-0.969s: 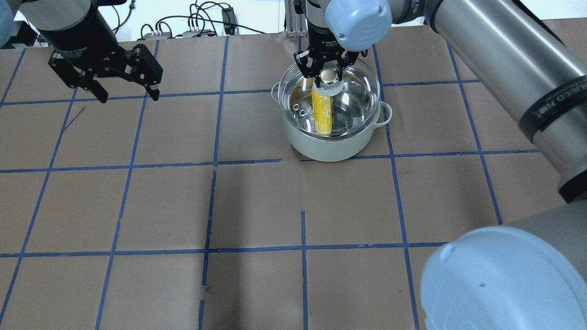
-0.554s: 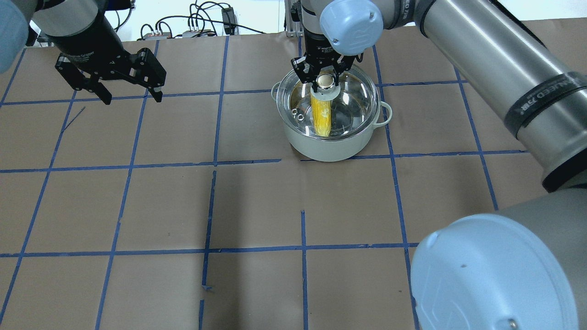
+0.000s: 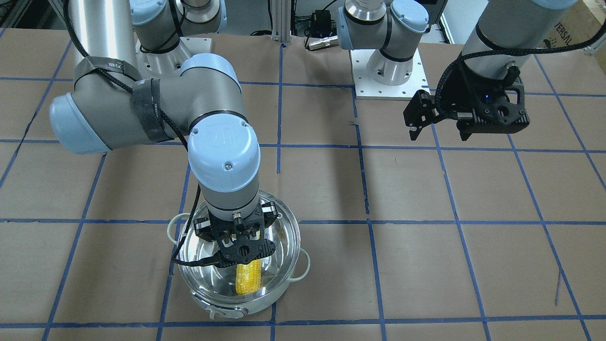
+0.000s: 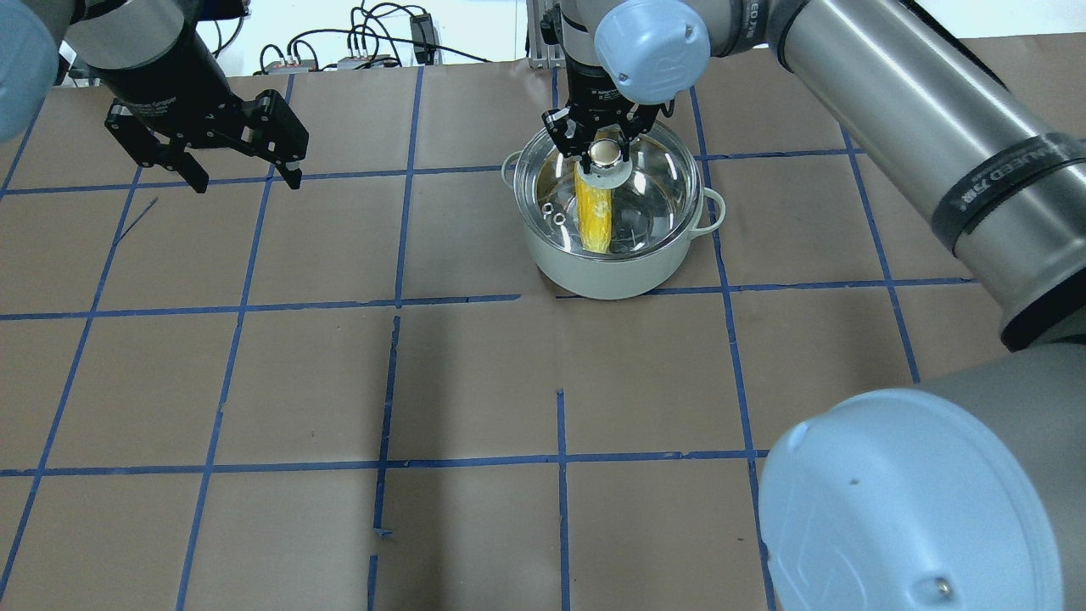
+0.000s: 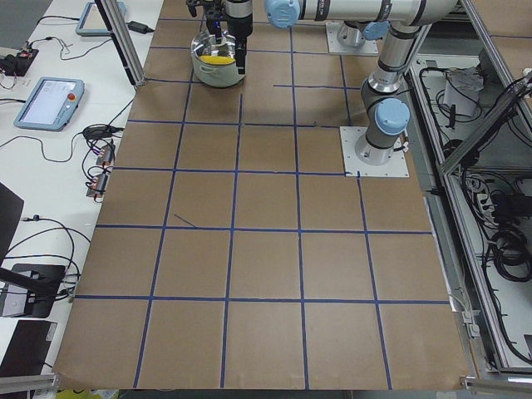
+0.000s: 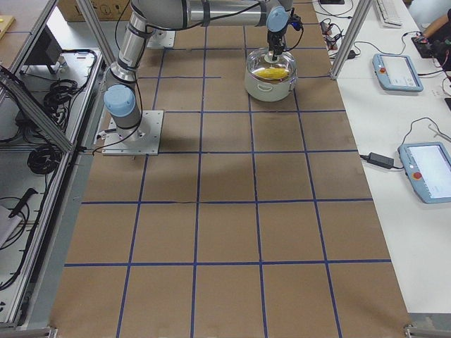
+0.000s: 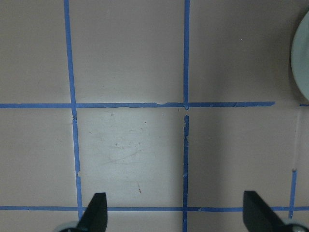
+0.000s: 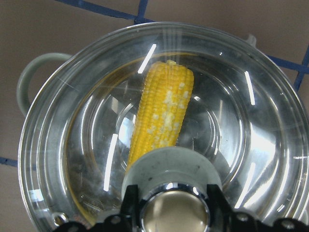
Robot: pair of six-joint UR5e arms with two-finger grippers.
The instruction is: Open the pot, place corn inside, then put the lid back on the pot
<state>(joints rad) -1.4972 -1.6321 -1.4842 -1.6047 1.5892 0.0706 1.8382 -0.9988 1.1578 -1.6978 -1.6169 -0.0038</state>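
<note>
The pot stands at the table's far side, right of centre. The corn lies inside it, seen through the glass. The lid rests on the pot's rim. My right gripper is over the pot's middle, its fingers shut on the lid's metal knob. The right wrist view shows the knob between the fingers, the corn below and a pot handle. My left gripper is open and empty, above the table far to the pot's left. The pot and corn also show in the front view.
Brown paper with a blue tape grid covers the table. Cables and small boxes lie beyond the far edge. The left wrist view shows bare grid and the pot's edge at the right. My right arm's elbow fills the near right corner.
The right gripper has moved slightly down with the lid, which now sits lower on the pot's rim. The left gripper has drifted a little to the right.
</note>
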